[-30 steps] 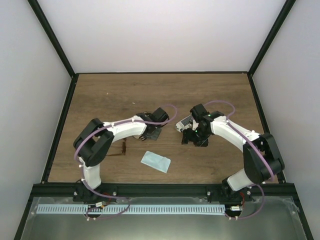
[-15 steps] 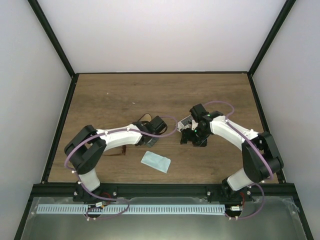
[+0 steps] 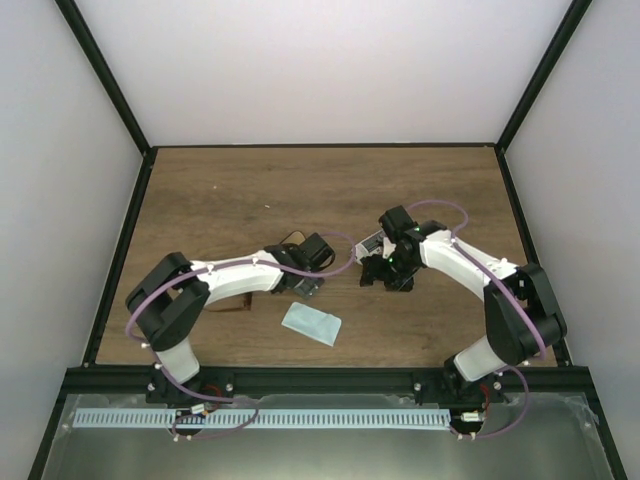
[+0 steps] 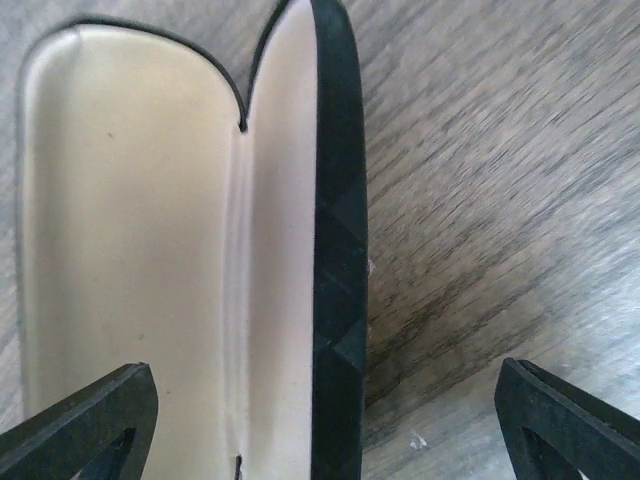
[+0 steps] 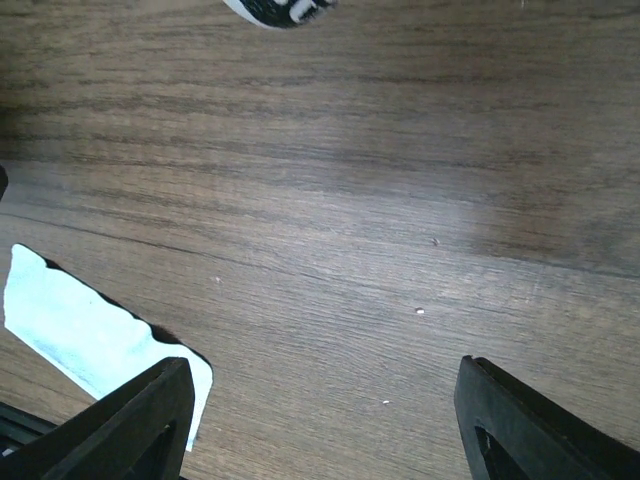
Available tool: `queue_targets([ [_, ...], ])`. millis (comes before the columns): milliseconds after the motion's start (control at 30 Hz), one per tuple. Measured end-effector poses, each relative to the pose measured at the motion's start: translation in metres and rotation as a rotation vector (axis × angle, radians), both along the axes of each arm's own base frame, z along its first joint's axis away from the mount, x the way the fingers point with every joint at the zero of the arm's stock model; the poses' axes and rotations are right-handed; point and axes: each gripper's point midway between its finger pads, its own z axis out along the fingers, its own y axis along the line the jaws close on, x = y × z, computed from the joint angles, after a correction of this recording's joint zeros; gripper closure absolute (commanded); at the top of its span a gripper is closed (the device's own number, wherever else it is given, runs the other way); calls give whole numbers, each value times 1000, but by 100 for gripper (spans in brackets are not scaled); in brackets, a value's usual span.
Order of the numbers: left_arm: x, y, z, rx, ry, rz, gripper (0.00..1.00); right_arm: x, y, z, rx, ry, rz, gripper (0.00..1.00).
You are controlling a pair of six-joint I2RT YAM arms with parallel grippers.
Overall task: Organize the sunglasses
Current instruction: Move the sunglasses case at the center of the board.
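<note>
Sunglasses [image 3: 238, 305] are lying on the table [image 3: 200, 190] outside any case, partly hidden under your left forearm [image 3: 240, 272]. From overhead, the left gripper [image 3: 305, 279] and right gripper [image 3: 385, 270] are hovering near each other at mid-table. The blue cloth [image 3: 311, 322] is lying just in front of them, and the side walls are standing well apart from both.

Left wrist: the fingers are standing wide apart and empty over an open case [image 4: 130, 250]. Its cream lining is facing up, probably so it can receive the glasses, and its black edge is running between your fingers, with bare wood to the right.

Right wrist: the jaws are gaping with nothing between them, seemingly waiting. The cloth's corner [image 5: 80, 330] is sitting just beside the left finger, with open wood ahead.
</note>
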Motion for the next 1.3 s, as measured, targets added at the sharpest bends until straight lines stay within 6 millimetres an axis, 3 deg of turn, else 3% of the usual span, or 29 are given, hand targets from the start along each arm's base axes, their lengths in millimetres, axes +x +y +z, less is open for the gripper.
queue_targets([
  [133, 2, -9, 26, -93, -29, 16, 0, 4, 2, 4, 6, -14, 4, 27],
  [300, 11, -29, 81, -264, -96, 36, 2, 10, 7, 9, 20, -32, 21, 57],
  [400, 22, -32, 118, -395, -140, 113, 13, 21, 15, 17, 47, -54, 39, 73],
  [467, 31, -27, 131, -466, -153, 191, 19, 33, 25, 24, 75, -80, 58, 84],
  [533, 38, -20, 134, -516, -143, 272, 32, 51, 39, 32, 104, -108, 78, 98],
  [567, 40, -17, 131, -532, -127, 309, 56, 63, 48, 36, 119, -121, 84, 99],
  [633, 39, -15, 120, -553, -82, 366, 88, 84, 65, 40, 143, -148, 108, 99],
  [667, 35, -15, 113, -556, -54, 381, 95, 95, 74, 42, 154, -159, 117, 99],
  [800, 22, -11, 101, -529, 9, 393, 96, 109, 97, 48, 161, -198, 153, 99],
  [933, 16, -3, 107, -489, -3, 349, 95, 91, 97, 66, 17, -336, 162, 88],
  [1033, 15, 10, 113, -460, -39, 365, 79, 58, 84, 94, -62, -490, 123, 64],
  [1100, 12, 22, 115, -474, -59, 407, 74, 32, 66, 106, -9, -538, 76, 47],
  [1167, 11, 40, 113, -495, -60, 478, 74, 22, 39, 96, 65, -495, -14, 33],
  [1233, 15, 61, 105, -524, -41, 586, 74, 17, 21, 74, 98, -420, -85, 15],
  [1300, 19, 76, 93, -529, -16, 669, 75, -3, 24, 47, 91, -301, -74, 9],
])
